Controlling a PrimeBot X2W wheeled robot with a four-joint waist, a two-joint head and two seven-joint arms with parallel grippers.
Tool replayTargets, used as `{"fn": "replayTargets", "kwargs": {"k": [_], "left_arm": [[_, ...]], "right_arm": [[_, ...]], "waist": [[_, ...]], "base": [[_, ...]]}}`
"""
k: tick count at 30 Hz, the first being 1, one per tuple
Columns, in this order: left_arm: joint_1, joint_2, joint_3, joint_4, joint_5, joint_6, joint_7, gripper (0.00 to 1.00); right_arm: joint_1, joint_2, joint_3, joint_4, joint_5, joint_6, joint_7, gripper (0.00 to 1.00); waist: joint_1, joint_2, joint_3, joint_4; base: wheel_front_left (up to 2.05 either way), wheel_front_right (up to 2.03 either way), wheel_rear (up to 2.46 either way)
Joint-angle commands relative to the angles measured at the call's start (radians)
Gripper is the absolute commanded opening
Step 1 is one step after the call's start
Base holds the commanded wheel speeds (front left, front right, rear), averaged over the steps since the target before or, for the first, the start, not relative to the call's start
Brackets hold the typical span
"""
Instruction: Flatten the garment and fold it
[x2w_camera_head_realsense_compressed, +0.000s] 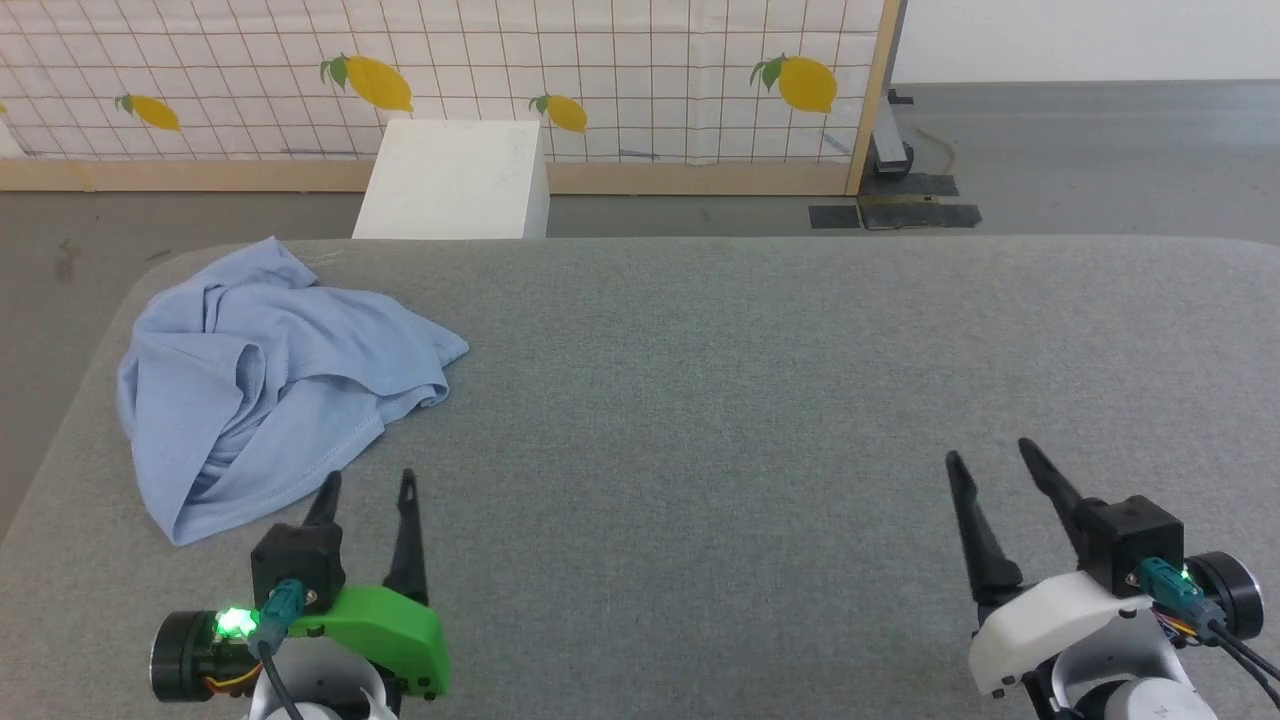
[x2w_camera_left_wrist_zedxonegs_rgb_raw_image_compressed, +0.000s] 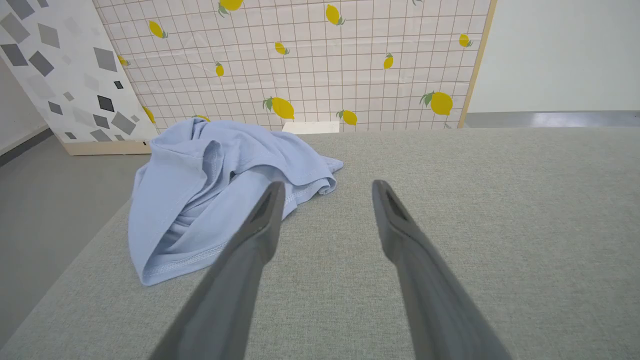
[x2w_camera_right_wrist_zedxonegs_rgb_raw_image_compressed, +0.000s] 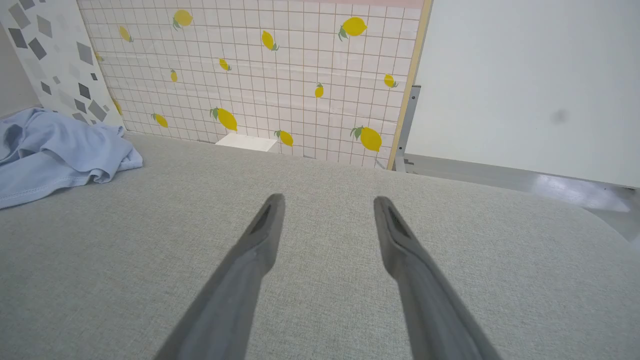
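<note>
Garment (x2w_camera_head_realsense_compressed: 270, 390), light blue, crumpled, on grey table (x2w_camera_head_realsense_compressed: 750, 400)

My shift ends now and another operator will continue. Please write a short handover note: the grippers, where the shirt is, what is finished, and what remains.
Left gripper: open, empty, close to the near hem of the garment.
Right gripper: open, empty, over the bare grey fabric surface, far from the garment.
Garment: a crumpled light blue heap near the surface's left edge.
Done: nothing yet; not flattened, no fold made.
Left: spread it flat, then fold it.
</note>
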Motion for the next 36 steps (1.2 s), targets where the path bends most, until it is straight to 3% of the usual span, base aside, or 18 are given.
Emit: {"fn": "replayTargets", "kwargs": {"k": [1, 36], "left_arm": [[0.0, 0.0, 0.0, 0.0, -0.001, 0.0, -0.001, 1.0], [0.012, -0.001, 0.006, -0.009, -0.04, -0.019, -0.073, 1.0]], "right_arm": [[0.0, 0.0, -0.001, 0.001, 0.001, 0.0, -0.001, 1.0], [-0.015, 0.0, -0.074, 0.054, 0.073, 0.0, -0.073, 1.0]], "waist": [[0.0, 0.0, 0.0, 0.0], [0.0, 0.0, -0.001, 0.023]], "base": [[0.0, 0.0, 0.0], [0.0, 0.0, 0.0]]}}
